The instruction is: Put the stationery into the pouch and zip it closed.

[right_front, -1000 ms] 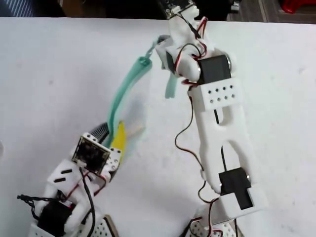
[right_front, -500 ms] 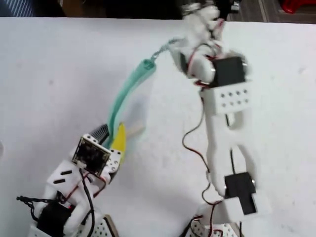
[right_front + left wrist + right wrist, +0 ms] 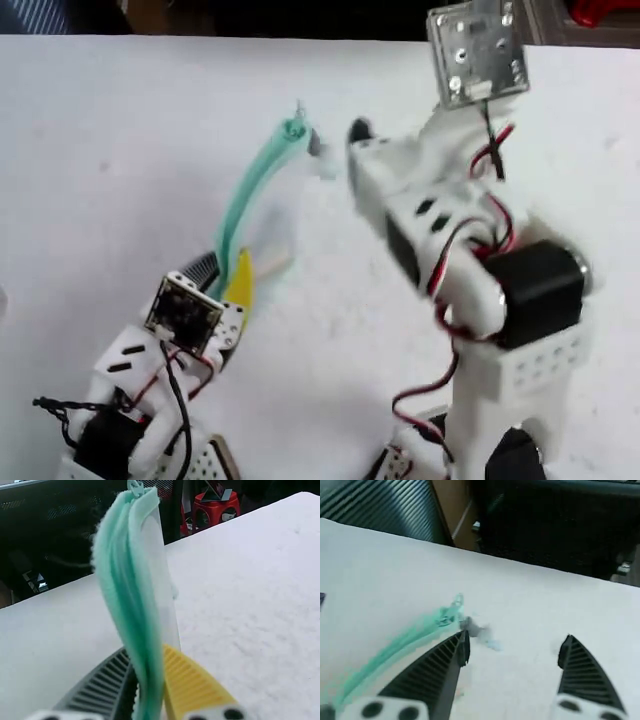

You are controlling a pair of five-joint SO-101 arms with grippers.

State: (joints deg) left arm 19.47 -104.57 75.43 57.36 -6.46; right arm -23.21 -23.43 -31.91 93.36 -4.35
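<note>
One pouch [image 3: 132, 605], edge clamped in left fingers [image 3: 195, 685], right fingers [image 3: 437, 665] spread apart, zip pull [image 3: 470, 626] blurred

The left hand [image 3: 145, 652] hides part of the pouch [image 3: 132, 570].

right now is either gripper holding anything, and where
Left gripper pinches the pouch by its teal zipper edge, at one end; right gripper is open, holding nothing.

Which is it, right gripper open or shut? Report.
Open. The right gripper has its fingers spread apart, nothing between them, beside the zipper pull of the pouch.
</note>
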